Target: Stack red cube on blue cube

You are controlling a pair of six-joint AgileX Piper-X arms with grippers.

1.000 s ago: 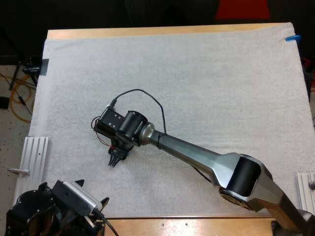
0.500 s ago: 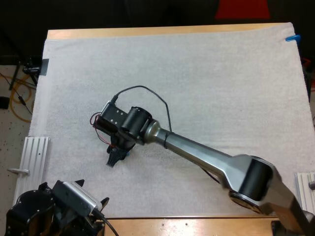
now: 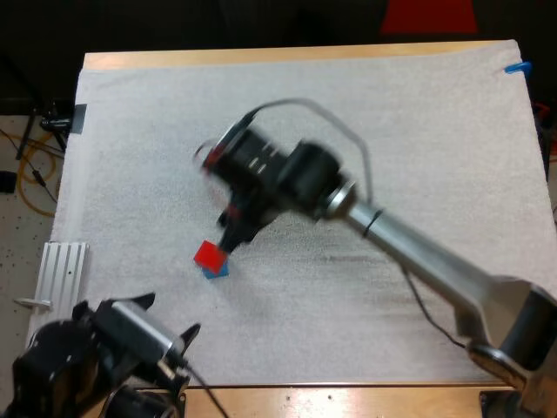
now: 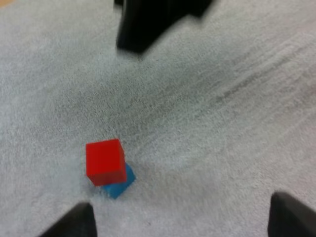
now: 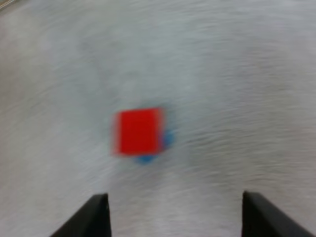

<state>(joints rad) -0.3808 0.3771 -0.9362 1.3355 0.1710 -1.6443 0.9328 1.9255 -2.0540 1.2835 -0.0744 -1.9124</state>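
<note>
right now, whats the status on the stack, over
Right gripper open, above the cubes, clear of them. Left gripper open, off to the side. Red cube sits on blue cube, turned slightly askew. Nothing in the way.

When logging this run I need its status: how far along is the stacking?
Done: the red cube sits on the blue cube, turned a little so a blue corner peeks out. In hand: nothing. The right tool is open and clear of the stack, and the left tool is open, well apart from it. Left: probably only drawing the right tool back.
</note>
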